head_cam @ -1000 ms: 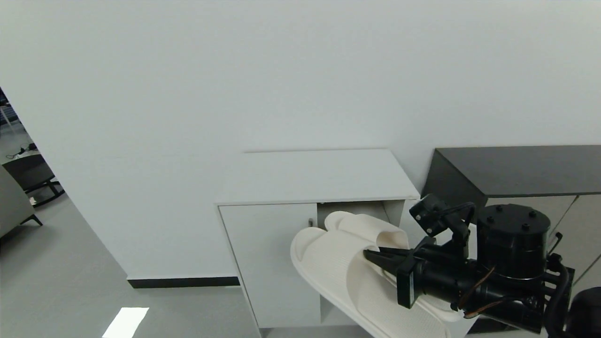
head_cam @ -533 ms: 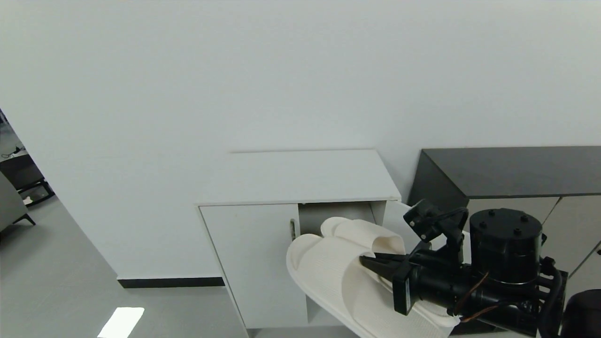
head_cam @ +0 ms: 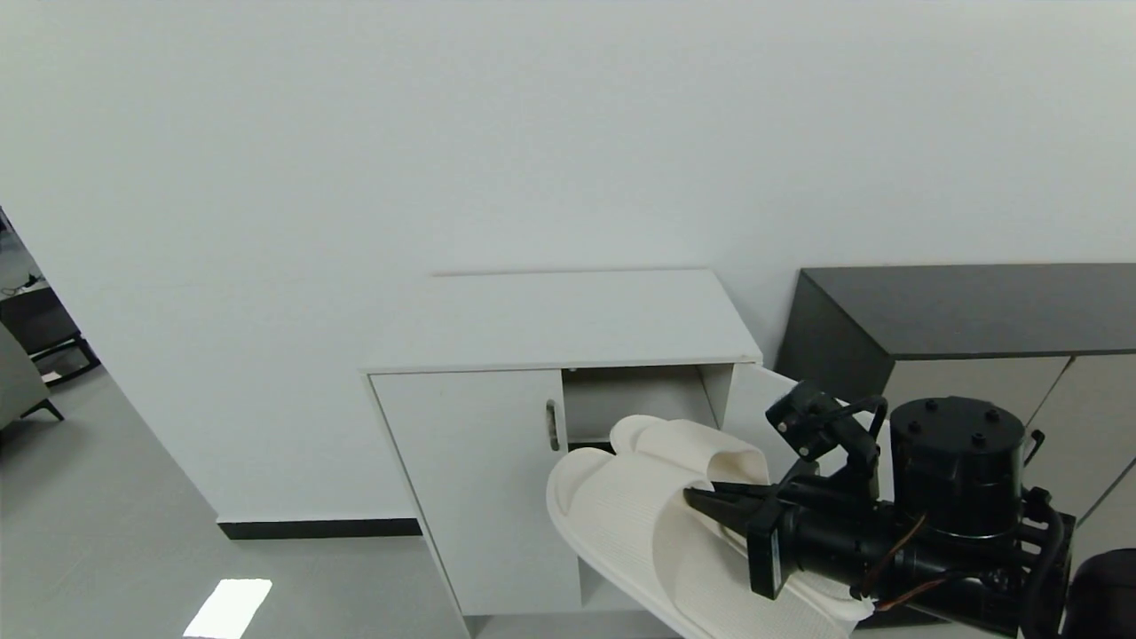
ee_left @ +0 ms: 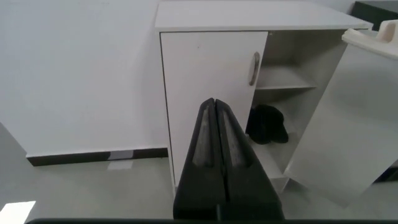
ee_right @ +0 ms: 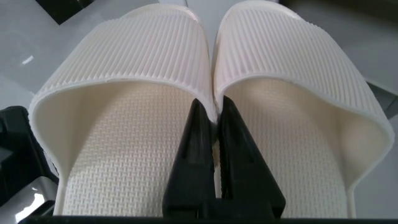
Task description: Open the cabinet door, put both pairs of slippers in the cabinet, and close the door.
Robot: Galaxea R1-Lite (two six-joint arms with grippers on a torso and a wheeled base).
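Note:
The white cabinet (head_cam: pixel 568 319) stands against the wall, its left door (head_cam: pixel 470 479) closed and its right door (head_cam: pixel 754 399) swung open. A pair of white ribbed slippers (head_cam: pixel 630 524) hangs in front of the opening, and my right gripper (head_cam: pixel 701 499) is shut on their inner edges. The right wrist view shows the two slippers (ee_right: pixel 149 74) side by side with the gripper (ee_right: pixel 216 115) pinching them together. My left gripper (ee_left: pixel 214 102) is shut and holds nothing, facing the closed door (ee_left: pixel 211 93). A black pair of slippers (ee_left: pixel 267 122) lies on a lower shelf inside.
A black sideboard (head_cam: pixel 967 306) stands right of the cabinet, close to the open door (ee_left: pixel 336 143). A shelf (ee_left: pixel 283 81) divides the cabinet's inside. Grey floor lies open to the left, with a dark chair (head_cam: pixel 40 324) far off at the left edge.
The head camera has shifted, so the cabinet sits further left and higher in view, with more of its opening showing. The right gripper still holds the white slippers.

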